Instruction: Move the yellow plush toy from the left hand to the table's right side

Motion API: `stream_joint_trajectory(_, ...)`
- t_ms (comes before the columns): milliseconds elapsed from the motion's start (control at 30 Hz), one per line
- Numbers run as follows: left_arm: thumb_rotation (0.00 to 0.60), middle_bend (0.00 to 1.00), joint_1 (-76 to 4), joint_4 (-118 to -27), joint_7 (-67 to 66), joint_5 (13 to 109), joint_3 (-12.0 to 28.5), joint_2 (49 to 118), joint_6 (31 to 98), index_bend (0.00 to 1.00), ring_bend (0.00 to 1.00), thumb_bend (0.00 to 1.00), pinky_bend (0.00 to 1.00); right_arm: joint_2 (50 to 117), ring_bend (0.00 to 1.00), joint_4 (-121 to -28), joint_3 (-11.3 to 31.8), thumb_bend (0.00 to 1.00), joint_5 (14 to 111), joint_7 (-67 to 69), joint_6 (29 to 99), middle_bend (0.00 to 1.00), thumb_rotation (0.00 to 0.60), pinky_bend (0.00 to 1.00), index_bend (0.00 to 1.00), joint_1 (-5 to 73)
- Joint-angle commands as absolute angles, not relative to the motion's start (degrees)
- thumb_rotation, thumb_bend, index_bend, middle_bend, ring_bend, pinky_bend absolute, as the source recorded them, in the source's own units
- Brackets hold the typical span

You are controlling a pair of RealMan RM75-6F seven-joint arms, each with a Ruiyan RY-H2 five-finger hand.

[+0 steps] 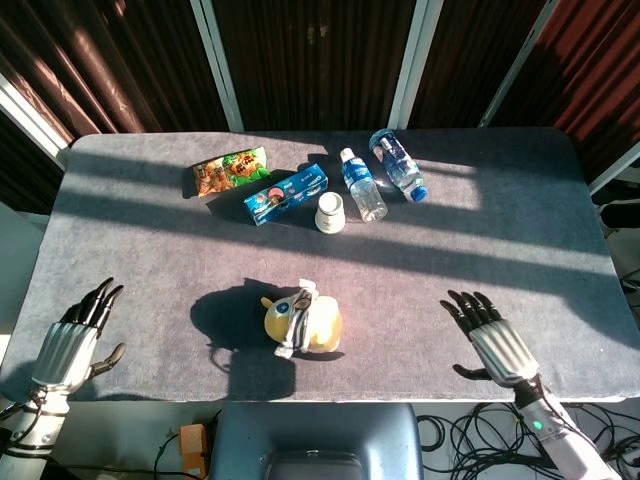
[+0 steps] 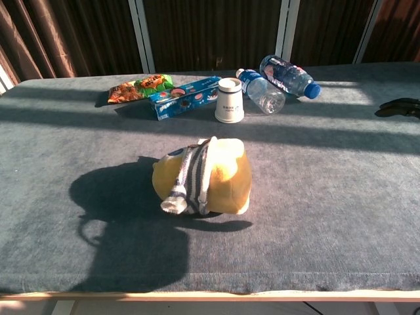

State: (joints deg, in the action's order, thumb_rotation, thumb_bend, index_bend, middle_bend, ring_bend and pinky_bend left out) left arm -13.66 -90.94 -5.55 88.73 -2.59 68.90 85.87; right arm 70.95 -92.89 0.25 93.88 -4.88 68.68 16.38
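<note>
The yellow plush toy (image 1: 303, 320) (image 2: 205, 177), with a grey striped scarf, lies on the grey table near the front edge, around the middle. Nothing touches it. My left hand (image 1: 74, 340) hovers at the table's front left corner, far from the toy, fingers spread and empty. Over the front right part of the table, my right hand (image 1: 490, 335) is empty with its fingers apart, well right of the toy. In the chest view only the dark fingertips (image 2: 399, 106) of the right hand show at the right edge.
At the back of the table lie a snack bag (image 1: 230, 170), a blue box (image 1: 287, 193), a white paper cup (image 1: 330, 212) and two water bottles (image 1: 362, 184) (image 1: 398, 163). The table's front edge (image 2: 210, 293) runs just below the toy.
</note>
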Motion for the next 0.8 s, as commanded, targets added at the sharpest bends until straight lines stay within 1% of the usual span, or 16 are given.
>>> stream_joint_trajectory(33,0.600,0.00,-12.90,-90.51,-5.38,89.68,-2.82,68.66,86.62,0.00,0.11,0.28,0.29,77.66,0.00,-90.67,3.36,0.00,92.71,-6.09,63.87,0.00,0.600,0.03,0.00,21.25)
stream_joint_trajectory(167,0.600,0.00,-12.39,-90.76,-5.53,89.39,-2.53,68.45,86.28,0.00,0.11,0.28,0.29,84.02,0.00,-88.49,5.74,0.00,89.27,-5.53,58.41,0.00,0.600,0.03,0.00,25.79)
stream_joint_trajectory(267,0.600,0.00,-12.27,-91.19,-5.20,88.94,-2.12,68.21,85.75,0.00,0.11,0.28,0.29,86.95,0.00,-87.97,6.64,0.00,87.65,-4.97,55.66,0.00,0.600,0.03,0.00,28.27)
stream_joint_trajectory(600,0.600,0.00,-11.82,-91.41,-4.96,90.55,-1.90,67.77,85.55,0.00,0.11,0.28,0.29,96.08,0.00,-86.21,8.31,0.00,84.75,-8.67,54.43,0.00,0.600,0.03,0.00,32.58)
stream_joint_trajectory(700,0.600,0.00,-11.65,-91.49,-4.54,90.77,-1.83,67.56,85.46,0.00,0.11,0.28,0.29,99.98,0.00,-83.26,9.30,0.00,82.43,-11.48,53.72,0.00,0.600,0.05,0.00,34.03)
stream_joint_trajectory(800,0.600,0.00,-11.56,-91.58,-4.14,90.64,-1.68,67.35,85.10,0.00,0.11,0.28,0.29,104.00,0.00,-79.62,10.39,0.00,80.48,-13.98,53.77,0.00,0.600,0.10,0.00,35.37)
